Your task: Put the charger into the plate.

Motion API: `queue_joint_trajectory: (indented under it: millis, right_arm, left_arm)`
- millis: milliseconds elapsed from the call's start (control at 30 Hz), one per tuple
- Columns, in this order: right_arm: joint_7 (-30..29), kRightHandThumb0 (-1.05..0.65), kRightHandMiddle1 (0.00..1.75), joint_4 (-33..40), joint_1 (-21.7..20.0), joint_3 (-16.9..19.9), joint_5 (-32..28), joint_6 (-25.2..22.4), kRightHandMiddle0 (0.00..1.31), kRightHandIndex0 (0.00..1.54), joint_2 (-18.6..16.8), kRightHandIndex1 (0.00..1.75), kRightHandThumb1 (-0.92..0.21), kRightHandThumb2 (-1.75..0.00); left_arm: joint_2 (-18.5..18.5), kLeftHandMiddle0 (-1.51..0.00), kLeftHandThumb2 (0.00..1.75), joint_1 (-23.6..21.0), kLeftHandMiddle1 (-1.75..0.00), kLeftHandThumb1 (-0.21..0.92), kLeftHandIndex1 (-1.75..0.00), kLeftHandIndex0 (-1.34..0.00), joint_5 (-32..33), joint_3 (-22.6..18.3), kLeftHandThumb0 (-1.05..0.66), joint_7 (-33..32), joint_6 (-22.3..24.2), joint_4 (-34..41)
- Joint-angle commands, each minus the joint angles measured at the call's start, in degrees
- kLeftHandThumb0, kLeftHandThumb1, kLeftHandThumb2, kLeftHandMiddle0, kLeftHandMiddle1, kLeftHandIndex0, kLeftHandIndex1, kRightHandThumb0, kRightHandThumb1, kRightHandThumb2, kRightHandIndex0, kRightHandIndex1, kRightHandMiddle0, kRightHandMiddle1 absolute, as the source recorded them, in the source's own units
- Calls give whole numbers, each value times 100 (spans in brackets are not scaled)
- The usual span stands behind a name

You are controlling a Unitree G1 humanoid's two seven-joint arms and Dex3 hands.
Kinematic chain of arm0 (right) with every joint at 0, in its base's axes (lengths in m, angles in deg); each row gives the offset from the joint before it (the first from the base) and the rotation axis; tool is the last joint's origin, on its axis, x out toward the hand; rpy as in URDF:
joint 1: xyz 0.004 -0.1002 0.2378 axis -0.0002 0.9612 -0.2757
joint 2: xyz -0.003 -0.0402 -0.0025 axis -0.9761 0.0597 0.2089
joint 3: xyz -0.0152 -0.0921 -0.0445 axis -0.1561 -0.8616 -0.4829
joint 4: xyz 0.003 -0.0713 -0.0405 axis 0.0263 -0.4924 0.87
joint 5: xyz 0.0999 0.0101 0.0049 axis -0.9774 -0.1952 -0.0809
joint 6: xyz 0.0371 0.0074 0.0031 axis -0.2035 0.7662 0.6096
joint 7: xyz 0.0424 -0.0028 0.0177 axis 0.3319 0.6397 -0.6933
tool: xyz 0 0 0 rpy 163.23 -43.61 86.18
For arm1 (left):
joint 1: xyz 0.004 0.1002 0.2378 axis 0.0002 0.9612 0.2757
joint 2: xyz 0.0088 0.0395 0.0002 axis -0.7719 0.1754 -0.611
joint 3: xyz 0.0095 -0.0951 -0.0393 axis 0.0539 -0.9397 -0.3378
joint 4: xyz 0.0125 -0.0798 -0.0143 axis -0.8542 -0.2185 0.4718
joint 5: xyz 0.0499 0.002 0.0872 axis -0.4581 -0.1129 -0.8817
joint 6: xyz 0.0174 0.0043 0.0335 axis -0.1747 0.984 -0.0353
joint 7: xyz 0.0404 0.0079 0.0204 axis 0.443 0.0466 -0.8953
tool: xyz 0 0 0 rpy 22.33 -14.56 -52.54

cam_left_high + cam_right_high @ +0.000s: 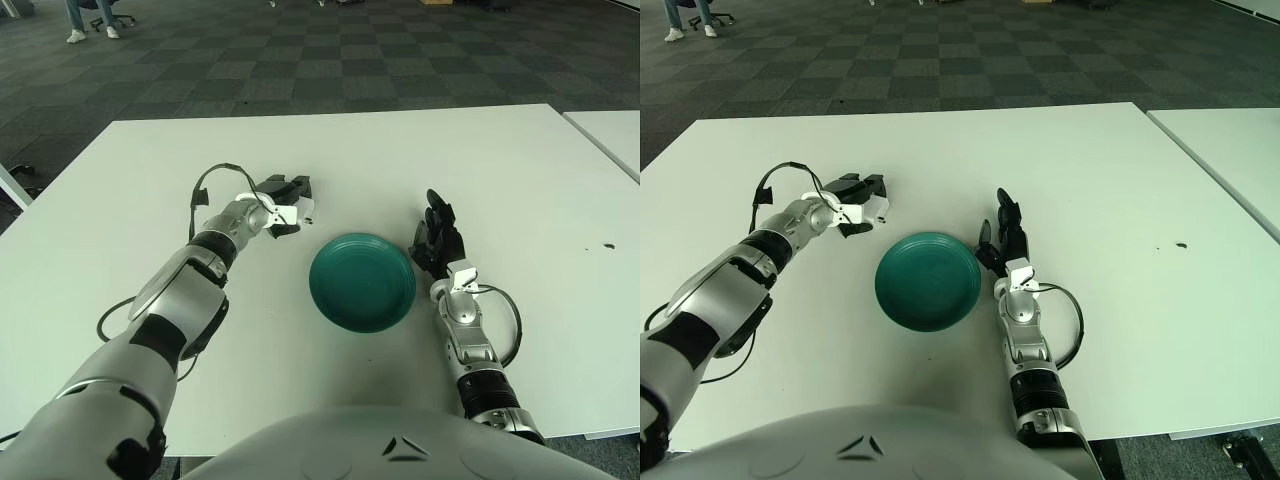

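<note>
My left hand (283, 200) is still closing on the charger (297, 211), just up-left of the plate (362, 281) and clear of its rim (so the carry runs down-right). My right hand (437, 238), fingers relaxed and empty, sits at the plate's right edge.

A: Which colours do you see?
B: The plate (361, 281) is plain dark teal, the table (520, 170) white, the charger (296, 211) white.
A: And the floor?
B: The carpet (300, 60) has a dark grey checkered pattern.
</note>
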Motion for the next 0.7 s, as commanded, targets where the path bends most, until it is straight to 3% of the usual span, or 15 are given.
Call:
queue_joint_trajectory:
  millis: [0, 267, 467, 533, 667]
  right_arm:
    - [84, -104, 35, -371, 535, -12, -4, -661, 0, 12, -18, 1, -92, -91]
    - [134, -103, 32, -275, 572, 8, -3, -752, 0, 11, 27, 0, -92, -92]
    - [161, -102, 31, -219, 600, 22, -14, -798, 0, 12, 40, 1, -92, -91]
    - [167, -101, 31, -195, 615, 28, -18, -812, 0, 12, 45, 1, -92, -91]
    - [199, -101, 29, -150, 631, 43, -37, -872, 0, 11, 72, 0, -92, -91]
  left_arm:
    - [145, -67, 138, 466, -168, 25, -175, -45, 50, -7, -1, 145, 78, -141]
    - [196, -69, 142, 598, -170, 22, -175, -46, 268, -260, 0, -408, 183, -11]
    - [-126, -70, 143, 559, -169, 21, -175, -47, 312, -397, 0, -695, -17, 433]
    - [-264, -71, 143, 637, -168, 21, -175, -48, 356, -482, 0, -738, -126, 761]
    - [-879, -72, 144, 1261, -167, 20, -175, -48, 594, -973, 0, -429, -222, 3081]
